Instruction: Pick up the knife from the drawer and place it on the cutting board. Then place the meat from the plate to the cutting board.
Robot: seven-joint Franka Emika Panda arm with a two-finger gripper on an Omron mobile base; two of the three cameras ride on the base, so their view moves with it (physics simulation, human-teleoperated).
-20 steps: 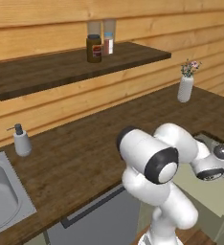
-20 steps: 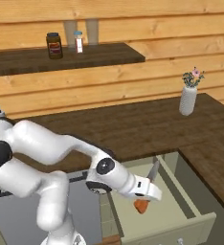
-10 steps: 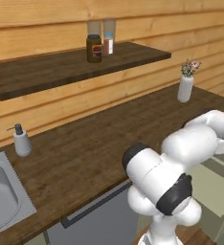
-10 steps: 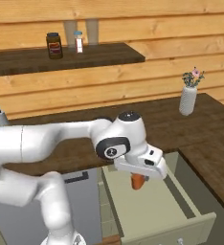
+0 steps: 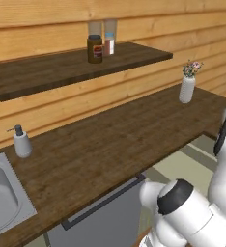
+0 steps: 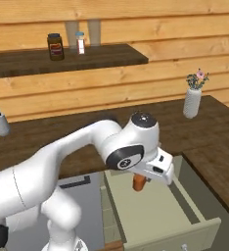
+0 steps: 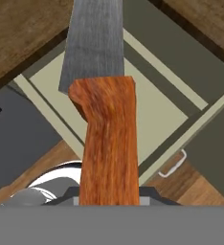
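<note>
Above the open drawer (image 6: 155, 206), the gripper (image 6: 140, 182) is clamped on the knife (image 7: 104, 119), holding it by its reddish-brown wooden handle. From the right base view only the stub of that handle pokes out below the white hand, hanging over the pale sage-green drawer box, clear of its floor. Looking along the hand itself, the handle runs up the middle and the grey steel blade carries on past it to the top edge, with the drawer's inside spread out behind and a small wire pull on the drawer front off to the lower right. Dark wooden countertop (image 5: 115, 140) frames the drawer on both sides.

Beside the drawer, to its left from the right base view, sits the grey dishwasher front (image 5: 110, 222) with its dark bar handle. On the counter further back, a white vase (image 6: 192, 102) with small pink flowers stands near the wall, and a soap dispenser (image 5: 22, 143) stands at the other end just beside the steel sink (image 5: 4, 198). Up on the wall shelf (image 5: 81, 65) a dark brown jar (image 5: 94, 48) and a small white shaker (image 5: 109, 44) stand close together, with two glasses behind them against the plank wall
</note>
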